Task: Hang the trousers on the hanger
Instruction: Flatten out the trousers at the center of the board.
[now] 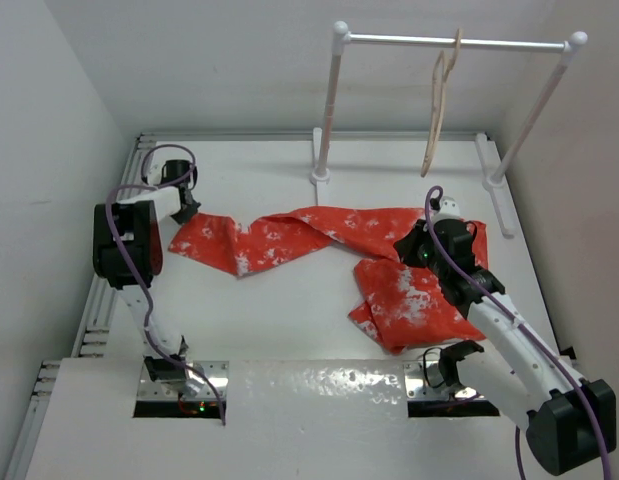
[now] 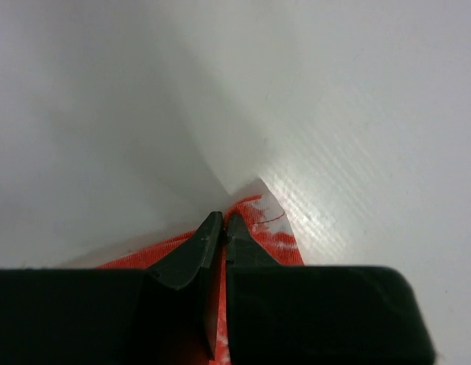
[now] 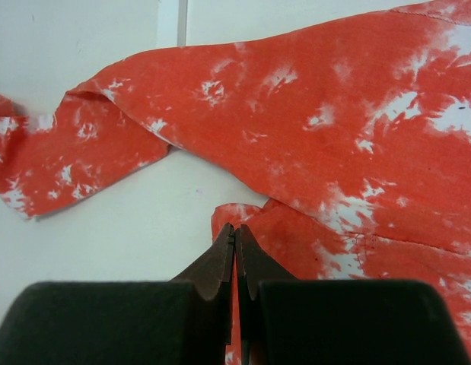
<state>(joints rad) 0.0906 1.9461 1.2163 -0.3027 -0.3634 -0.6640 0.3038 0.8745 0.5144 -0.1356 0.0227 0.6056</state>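
**Trousers** (image 1: 329, 225): red-orange with white blotches, lying flat on the table (image 1: 259, 170). The long axis runs from 9 o'clock to 3 o'clock. One leg reaches toward 9, and the other part folds back toward 5 o'clock.

**Hanger** (image 1: 436, 110): pale wood, hung by its hook on the white rail (image 1: 409, 41) at 1 o'clock. It is seen edge-on with its body pointing down, apart from the trousers.

**Left gripper** (image 2: 224, 226): jaws closed, pinching the cloth's 9 o'clock corner.

**Right gripper** (image 3: 235, 232): jaws closed on nothing, above the cloth near 3 o'clock.
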